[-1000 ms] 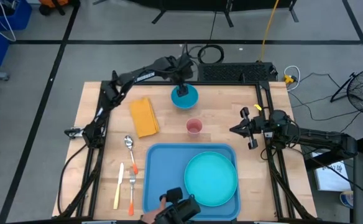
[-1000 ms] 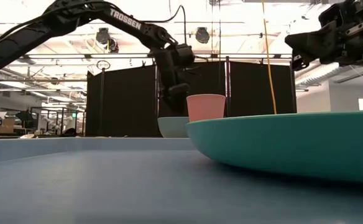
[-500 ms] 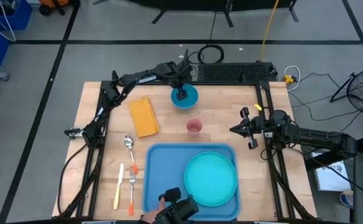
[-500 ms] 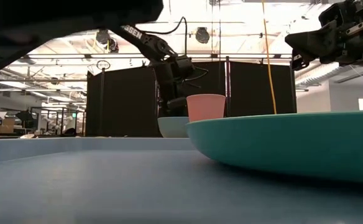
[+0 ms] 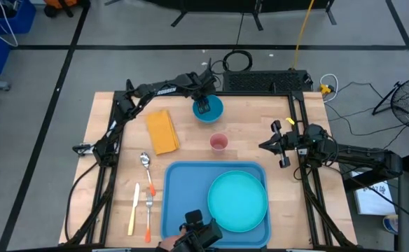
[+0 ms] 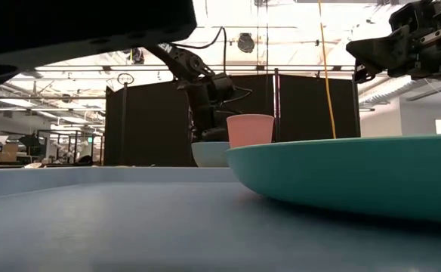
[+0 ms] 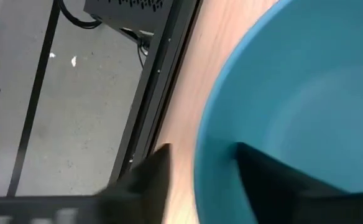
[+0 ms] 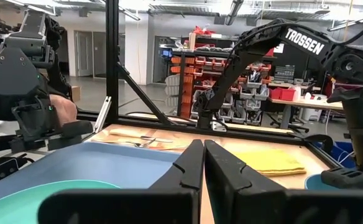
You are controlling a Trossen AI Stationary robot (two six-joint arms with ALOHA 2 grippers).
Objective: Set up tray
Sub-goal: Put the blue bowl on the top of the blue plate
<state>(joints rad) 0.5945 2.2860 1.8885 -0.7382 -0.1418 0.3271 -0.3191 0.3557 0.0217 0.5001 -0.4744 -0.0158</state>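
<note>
The blue tray [image 5: 183,189] lies at the table's near middle with a round turquoise plate [image 5: 237,201] on its right half. A blue bowl [image 5: 210,112] stands on the table near the far edge. My left gripper [image 5: 204,106] is down at the bowl, closing. One finger [image 7: 147,180] is outside the rim and one finger [image 7: 275,183] is inside. My right gripper [image 5: 264,145] hangs shut above the table's right side and holds nothing. A pink cup [image 5: 218,143] stands upright between the bowl and the tray. My left gripper comes from above, fingers pointing down astride the bowl's far-left rim [image 7: 207,165]. A strip of bare table shows between the outer finger and the bowl's wall. I cannot tell whether the inner finger touches the wall. The bowl rests on the table.
A folded yellow napkin [image 5: 162,130] lies left of the bowl. A spoon [image 5: 146,162], a knife [image 5: 132,208] and a fork [image 5: 149,210] lie left of the tray. A person's hand holds a black arm's handle at the tray's near edge.
My left gripper has come down over the bowl, moving a little toward the near edge. Its fingers now reach the rim. The bowl has stayed in place.
</note>
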